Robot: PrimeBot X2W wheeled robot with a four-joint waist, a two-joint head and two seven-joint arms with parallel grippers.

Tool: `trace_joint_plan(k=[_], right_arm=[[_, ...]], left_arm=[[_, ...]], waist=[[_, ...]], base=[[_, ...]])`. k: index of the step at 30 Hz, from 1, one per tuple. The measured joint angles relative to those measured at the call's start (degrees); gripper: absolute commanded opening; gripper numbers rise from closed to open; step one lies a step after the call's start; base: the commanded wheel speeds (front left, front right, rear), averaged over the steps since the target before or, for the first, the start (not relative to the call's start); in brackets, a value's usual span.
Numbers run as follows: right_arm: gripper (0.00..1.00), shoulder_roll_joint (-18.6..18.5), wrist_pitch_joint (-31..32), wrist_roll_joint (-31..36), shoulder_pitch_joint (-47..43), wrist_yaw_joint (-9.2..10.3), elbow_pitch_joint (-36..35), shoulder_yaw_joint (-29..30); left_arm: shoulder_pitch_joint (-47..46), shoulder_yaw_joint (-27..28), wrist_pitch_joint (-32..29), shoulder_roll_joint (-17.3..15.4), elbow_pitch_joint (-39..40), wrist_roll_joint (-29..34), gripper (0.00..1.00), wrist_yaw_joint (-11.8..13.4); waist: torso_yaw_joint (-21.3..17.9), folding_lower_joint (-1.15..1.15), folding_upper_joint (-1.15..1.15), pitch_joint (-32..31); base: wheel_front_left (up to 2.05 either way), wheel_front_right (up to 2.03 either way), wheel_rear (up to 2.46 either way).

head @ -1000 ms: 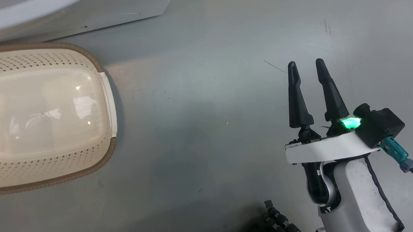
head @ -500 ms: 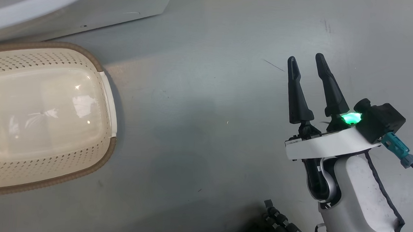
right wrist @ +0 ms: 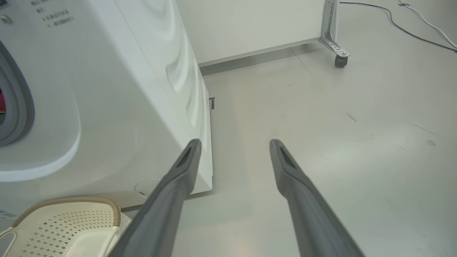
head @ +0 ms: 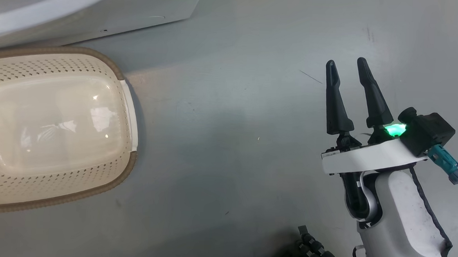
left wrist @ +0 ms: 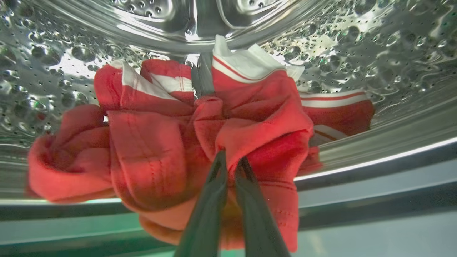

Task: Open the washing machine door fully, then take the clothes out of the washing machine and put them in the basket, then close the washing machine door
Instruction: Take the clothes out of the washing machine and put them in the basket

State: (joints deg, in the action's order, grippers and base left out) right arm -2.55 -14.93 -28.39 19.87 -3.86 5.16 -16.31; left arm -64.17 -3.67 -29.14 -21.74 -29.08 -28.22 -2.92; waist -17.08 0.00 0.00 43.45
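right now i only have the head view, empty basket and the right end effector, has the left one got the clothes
Observer: Yes, the left end effector is shut on a fold of the red clothes.
Operator: are they out of the washing machine
Observer: No, the bundle lies partly inside the steel drum, its near part hanging over the front rim.
Operator: anything ahead of the right end effector
Observer: A caster wheel and cables on the floor, well beyond it.

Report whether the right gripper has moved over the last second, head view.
Yes, slightly. Measured against the thin floor scratch beside it, the right gripper has crept up the view, forward. The basket's rightward slide is only the camera shifting.
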Motion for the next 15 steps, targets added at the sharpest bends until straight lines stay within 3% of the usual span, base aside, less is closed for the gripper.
trace_joint_plan(k=[15], right_arm=[[1.0, 0.0, 0.0, 3.6, -0.1, -0.09, 1.4, 2.3]], left_arm=[[6.4, 0.1, 14.0, 3.7, 3.4, 1.0, 0.0, -0.9]], waist=[[3.0, 0.0, 0.0, -3.7]], base=[[0.0, 0.0, 0.0]])
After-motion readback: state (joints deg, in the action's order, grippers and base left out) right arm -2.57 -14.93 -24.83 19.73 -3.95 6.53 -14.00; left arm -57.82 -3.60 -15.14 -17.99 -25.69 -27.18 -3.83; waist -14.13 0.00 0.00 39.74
